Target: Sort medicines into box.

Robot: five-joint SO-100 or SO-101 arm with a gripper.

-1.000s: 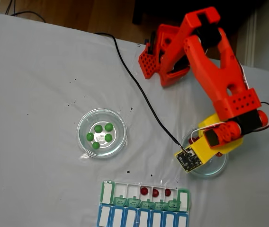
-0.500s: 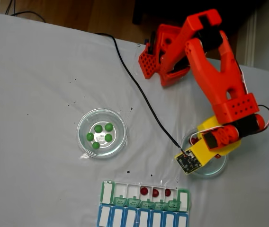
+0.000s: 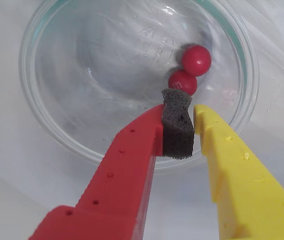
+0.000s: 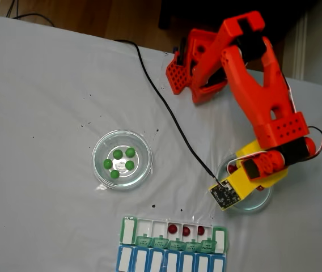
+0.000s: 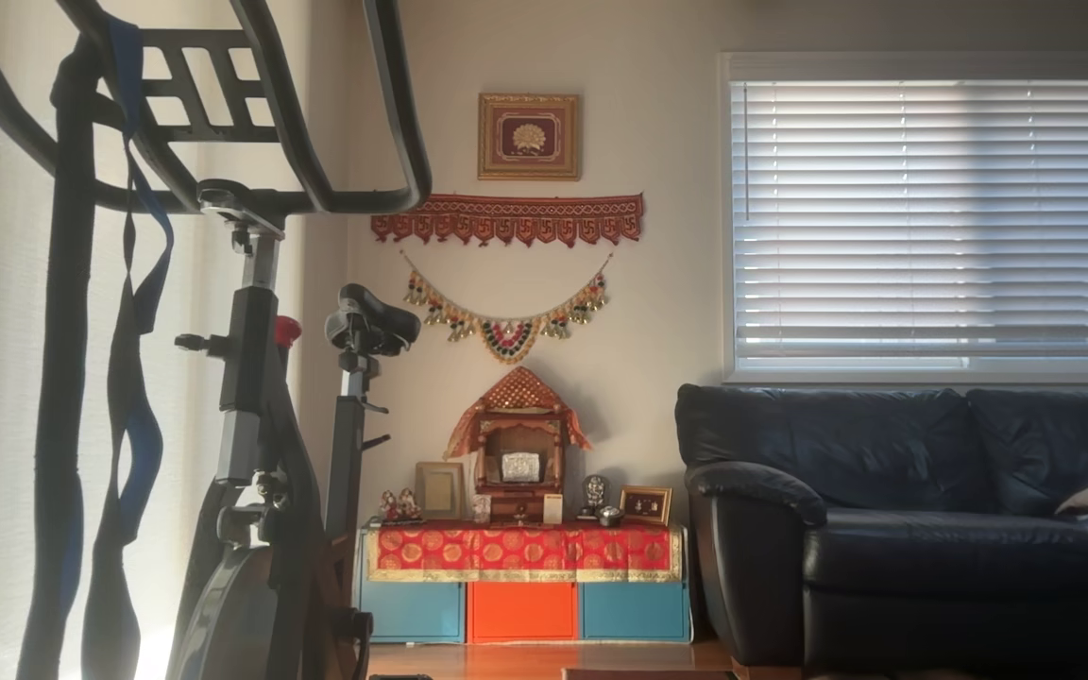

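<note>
In the wrist view the gripper reaches into a round clear dish with one red finger and one yellow finger. A block of dark grey foam sits between the fingers near their tips and takes up nearly all of the narrow gap; nothing else is held. Two dark red pills lie touching each other on the dish floor, and the nearer one sits just past the foam tip. Faint raised lettering shows on the glass bottom, too blurred to read. In the fixed view the orange arm bends down from its base at the top to the same dish at the right, with the yellow wrist part and a small black circuit board over it; the fingers themselves are hidden under the wrist here. A black cable runs across the white table to the board. A second clear dish at the left holds five green pills. At the bottom edge lies the green pill box, three of its open compartments holding one red pill each; its green lids carry small white labels, too small to read. A blue box row with white lids adjoins it below. The other view shows a room with an exercise bike, a black sofa, a shuttered window and a small shrine on a red cloth.
</note>
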